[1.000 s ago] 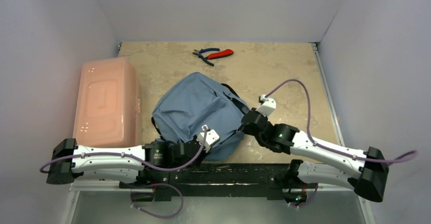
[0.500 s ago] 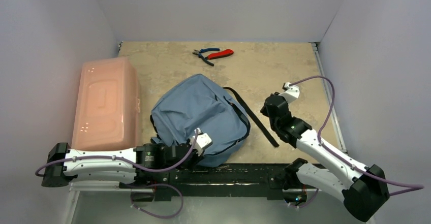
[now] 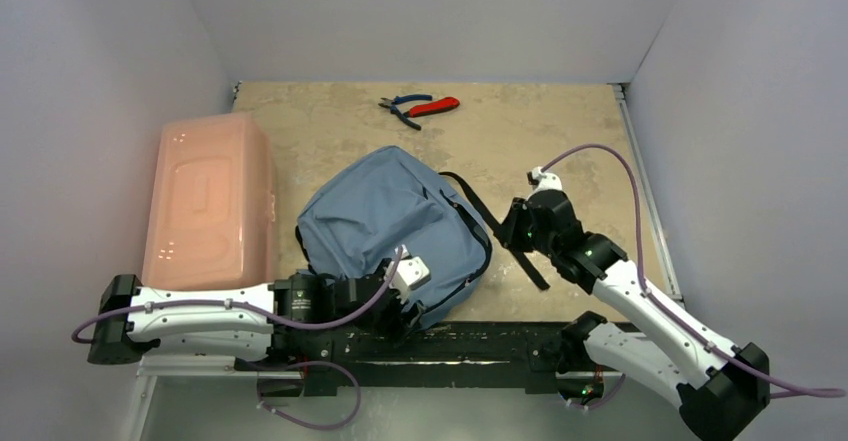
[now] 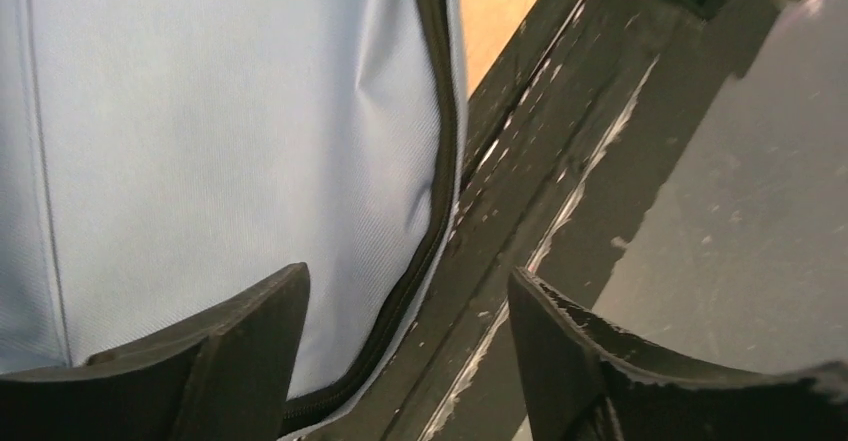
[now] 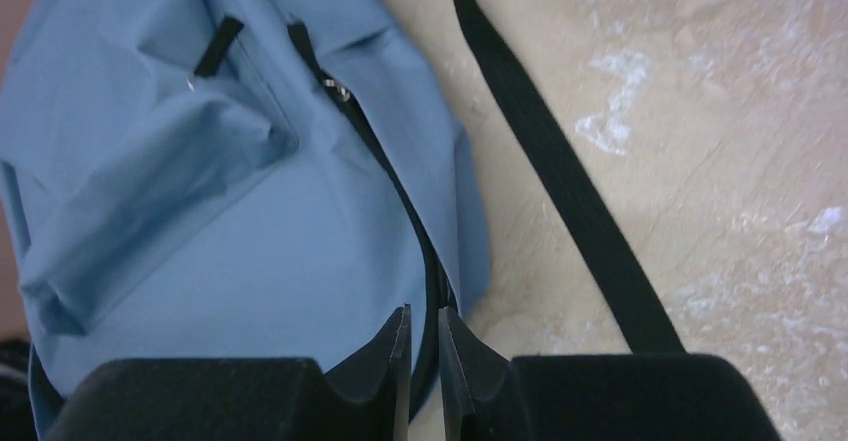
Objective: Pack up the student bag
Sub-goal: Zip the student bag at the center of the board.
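Well off to the left of the left gripper (image 4: 408, 276), a translucent pink box (image 3: 210, 201) is seen lying on the table (image 3: 580, 131), apart from the fingers. The left gripper is released: its jaws are spread wide and nothing is held between them. Just ahead of its left finger (image 4: 240, 351) the student bag (image 3: 385, 216) is found, its grey-blue fabric and dark zip trim (image 4: 435, 161) filling that side of the wrist view, while the scuffed black rail (image 4: 570, 161) at the table's near edge is seen past its right finger. Whether the left finger touches the fabric cannot be told. The bag lies slumped on the table between the two grippers, its near corner by the left one and its right edge by the right one. Far beyond both grippers, near the back edge, a pair of pliers (image 3: 420, 107) with red and blue handles is seen. The right gripper (image 5: 423, 316) is held just over the bag's right edge, with its jaws only slightly parted and nothing caught in the narrow gap. Immediately to the right of its fingertips a long black strap (image 5: 570, 191) is stretched across the bare table.
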`<state>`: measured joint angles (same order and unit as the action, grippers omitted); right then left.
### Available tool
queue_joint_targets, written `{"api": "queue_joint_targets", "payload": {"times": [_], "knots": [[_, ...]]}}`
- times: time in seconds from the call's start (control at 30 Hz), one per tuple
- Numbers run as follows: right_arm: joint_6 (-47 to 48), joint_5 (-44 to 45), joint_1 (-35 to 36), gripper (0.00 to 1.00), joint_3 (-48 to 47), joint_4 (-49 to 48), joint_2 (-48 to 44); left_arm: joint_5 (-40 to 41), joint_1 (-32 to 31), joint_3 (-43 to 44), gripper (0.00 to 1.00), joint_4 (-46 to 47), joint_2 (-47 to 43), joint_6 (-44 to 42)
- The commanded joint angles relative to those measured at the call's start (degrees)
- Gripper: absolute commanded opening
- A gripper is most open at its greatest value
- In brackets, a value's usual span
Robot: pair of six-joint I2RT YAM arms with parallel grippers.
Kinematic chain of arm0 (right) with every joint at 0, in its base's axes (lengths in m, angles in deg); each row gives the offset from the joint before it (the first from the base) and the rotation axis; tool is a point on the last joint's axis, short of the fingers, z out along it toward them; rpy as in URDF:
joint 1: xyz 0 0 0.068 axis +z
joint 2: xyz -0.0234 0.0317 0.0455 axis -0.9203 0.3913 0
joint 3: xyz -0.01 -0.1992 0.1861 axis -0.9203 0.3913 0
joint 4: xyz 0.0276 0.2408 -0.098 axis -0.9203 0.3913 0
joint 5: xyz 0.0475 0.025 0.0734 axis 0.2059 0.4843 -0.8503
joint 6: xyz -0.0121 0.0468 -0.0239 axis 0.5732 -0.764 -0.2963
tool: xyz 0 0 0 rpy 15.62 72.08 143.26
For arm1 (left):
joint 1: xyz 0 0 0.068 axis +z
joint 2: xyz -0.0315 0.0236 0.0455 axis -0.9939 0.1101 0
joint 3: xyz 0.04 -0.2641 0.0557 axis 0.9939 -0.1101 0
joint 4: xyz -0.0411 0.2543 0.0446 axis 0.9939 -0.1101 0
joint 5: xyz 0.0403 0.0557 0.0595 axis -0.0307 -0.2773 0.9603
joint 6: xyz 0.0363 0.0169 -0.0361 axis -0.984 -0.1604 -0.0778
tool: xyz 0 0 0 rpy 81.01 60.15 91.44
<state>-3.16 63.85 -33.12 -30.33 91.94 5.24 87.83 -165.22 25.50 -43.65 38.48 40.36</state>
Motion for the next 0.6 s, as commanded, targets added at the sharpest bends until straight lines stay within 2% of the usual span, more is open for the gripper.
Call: {"api": "queue_joint_targets", "payload": {"times": [0.0,0.1,0.13,0.17,0.37,0.57], "knots": [[1.9,-9.5,0.2,0.19,0.2,7.3,-2.5,2.9,-0.3,9.5,0.74,1.5,1.6,-1.6],[1.9,-11.5,0.2,0.19,0.3,7.2,-2.7,7.5,-0.1,15.4,0.76,1.0,6.2,-3.8],[-5.5,-12.1,0.2,0.56,0.7,6.4,-2.4,8.4,0.2,16.8,0.77,1.3,7.9,-4.6],[-8.9,-12.1,0.1,0.62,1.0,6.1,-1.8,9.0,0.5,17.7,0.77,2.0,9.6,-5.2],[-15.2,-10.4,0.2,0.65,1.9,7.7,-0.8,8.0,4.0,20.3,0.75,5.2,19.5,-5.6],[-15.1,-13.1,0.2,0.54,2.0,7.3,-2.9,5.3,5.2,20.9,0.62,7.5,27.5,-6.1]]}}
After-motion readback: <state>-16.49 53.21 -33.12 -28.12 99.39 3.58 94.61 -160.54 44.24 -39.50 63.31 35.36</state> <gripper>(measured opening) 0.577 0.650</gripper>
